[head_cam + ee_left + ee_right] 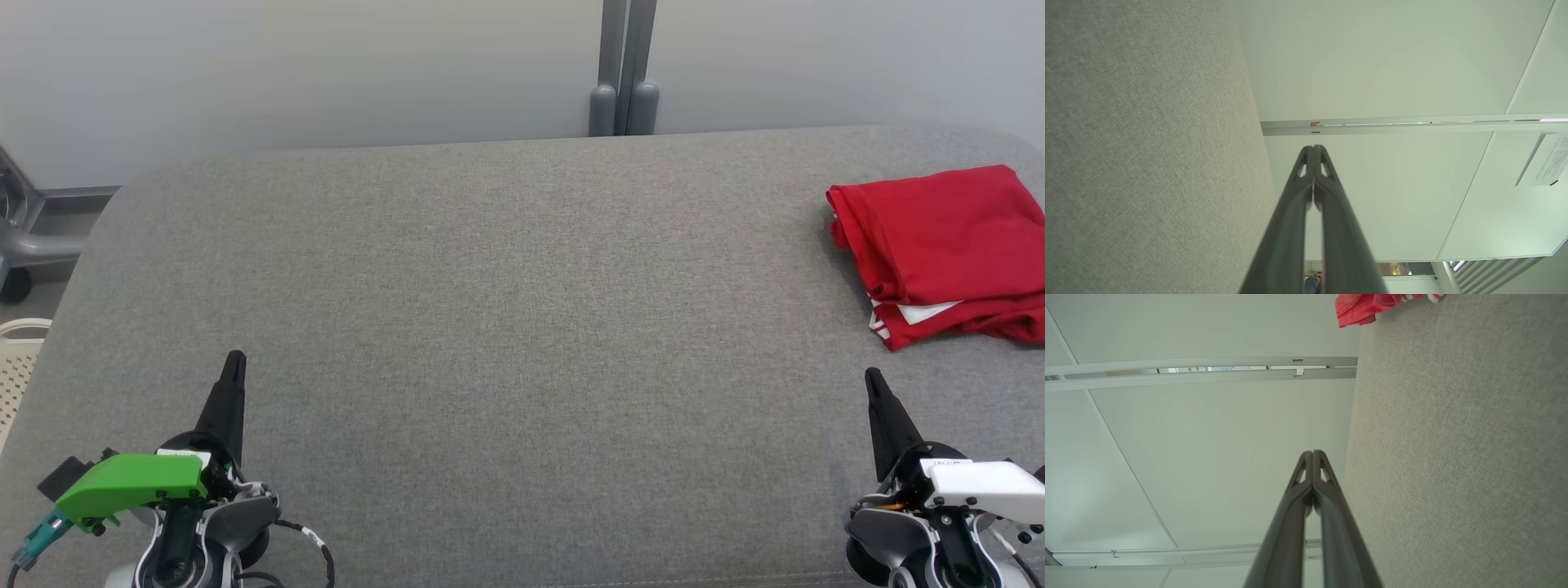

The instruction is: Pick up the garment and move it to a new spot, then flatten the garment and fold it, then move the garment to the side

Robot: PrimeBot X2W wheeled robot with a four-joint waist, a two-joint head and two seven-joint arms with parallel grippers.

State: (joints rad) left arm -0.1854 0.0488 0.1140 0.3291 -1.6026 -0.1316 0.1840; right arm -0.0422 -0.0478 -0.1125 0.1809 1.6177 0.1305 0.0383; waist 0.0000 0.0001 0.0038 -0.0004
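The garment point(947, 249) is red with a bit of white showing, folded into a compact stack at the far right of the grey fabric table point(506, 327). A corner of the garment point(1367, 308) shows at the top of the right wrist view. My left gripper point(235, 359) rests at the lower left over the table, shut and holding nothing. My right gripper point(872, 376) sits at the lower right, just in front of the garment and apart from it, also shut and empty. Both wrist views show the fingertips point(1313, 149) point(1312, 453) pressed together.
A grey post point(624, 69) stands against the pale wall behind the table's far edge. A white perforated basket point(18, 359) and a grey wheeled frame point(24, 237) sit beyond the table's left edge.
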